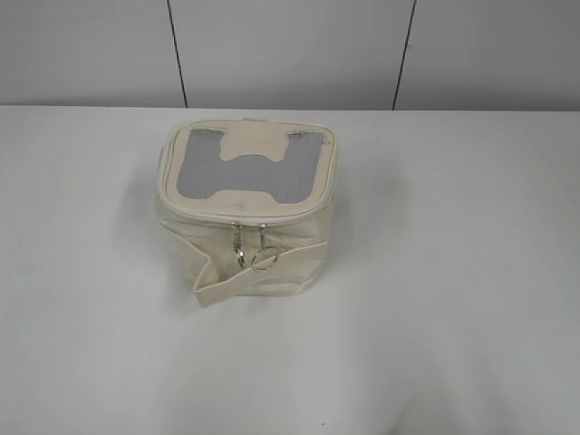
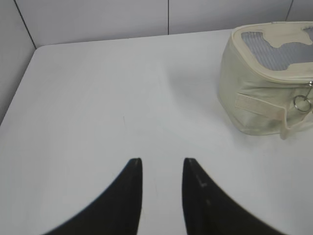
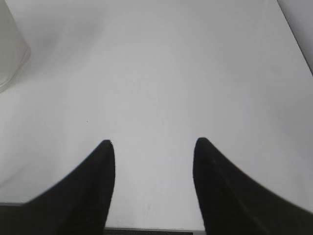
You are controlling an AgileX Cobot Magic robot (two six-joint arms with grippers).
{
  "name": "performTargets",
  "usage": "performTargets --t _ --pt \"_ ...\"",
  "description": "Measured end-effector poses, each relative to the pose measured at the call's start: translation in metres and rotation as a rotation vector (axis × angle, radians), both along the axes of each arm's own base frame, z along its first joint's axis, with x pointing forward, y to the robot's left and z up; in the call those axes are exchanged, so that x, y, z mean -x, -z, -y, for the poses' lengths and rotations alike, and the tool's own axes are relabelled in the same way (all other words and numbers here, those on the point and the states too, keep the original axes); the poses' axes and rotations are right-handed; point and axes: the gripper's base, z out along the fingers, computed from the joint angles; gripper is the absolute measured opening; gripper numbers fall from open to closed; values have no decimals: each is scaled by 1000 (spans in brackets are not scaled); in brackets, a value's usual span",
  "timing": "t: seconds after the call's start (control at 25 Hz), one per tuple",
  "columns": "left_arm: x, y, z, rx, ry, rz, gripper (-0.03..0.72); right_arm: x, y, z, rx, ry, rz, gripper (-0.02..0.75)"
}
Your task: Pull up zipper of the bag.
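The small boxy cream-white bag (image 1: 245, 254) stands on the white table (image 1: 453, 317), a little left of the middle. Its lid has a grey ribbed H-shaped window (image 1: 254, 154). The cream zipper (image 1: 249, 217) runs round the lid rim; its two silver sliders with ring pulls (image 1: 254, 252) hang side by side at the front. A flat cream strap (image 1: 258, 272) crosses the front. The bag also shows in the left wrist view (image 2: 259, 98), with one ring pull (image 2: 301, 103). My left gripper (image 2: 162, 161) is open and empty, well off the bag. My right gripper (image 3: 154, 143) is open and empty; only a blurred corner of the bag (image 3: 10, 49) shows there.
A grey panelled wall (image 1: 290, 50) stands behind the table. The table's left edge (image 2: 19, 88) and its right edge (image 3: 293, 34) show in the wrist views. Neither arm appears in the exterior view.
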Motion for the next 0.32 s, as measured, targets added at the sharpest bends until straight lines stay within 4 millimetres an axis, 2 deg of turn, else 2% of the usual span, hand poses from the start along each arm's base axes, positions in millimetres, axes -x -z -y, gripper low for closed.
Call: performTargets --t 0.32 --pt "0 0 0 0 1 0 218 0 0 0 -1 0 0 412"
